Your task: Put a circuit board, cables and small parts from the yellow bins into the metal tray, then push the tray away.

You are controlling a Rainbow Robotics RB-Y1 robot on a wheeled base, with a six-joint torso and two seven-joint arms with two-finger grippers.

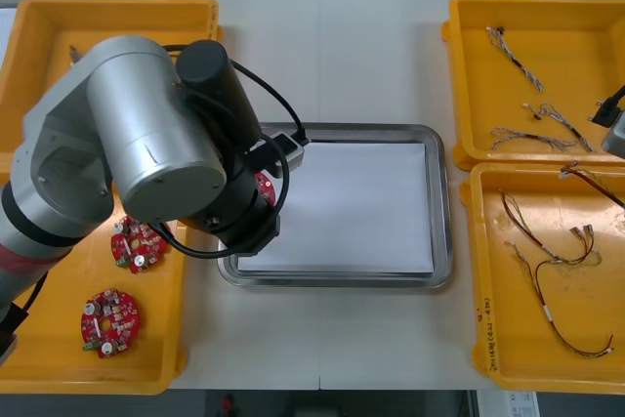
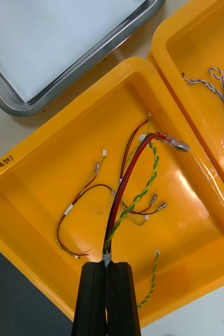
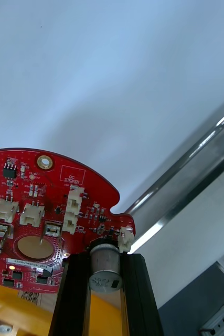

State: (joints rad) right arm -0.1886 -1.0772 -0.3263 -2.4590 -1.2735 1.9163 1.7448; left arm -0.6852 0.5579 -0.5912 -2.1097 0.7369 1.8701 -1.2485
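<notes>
Left gripper (image 3: 105, 260) pinches half-hidden circuit board (image 3: 49, 210) over tray (image 3: 195, 173).

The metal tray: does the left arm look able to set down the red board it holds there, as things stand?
Probably yes. The left claw, shut on the board, is at the left rim of the tray, and the white inside next to it lies bare.

Tray (image 1: 441, 202) between bins (image 1: 459, 75), boards (image 1: 111, 319) in left bin (image 1: 49, 344)
</notes>
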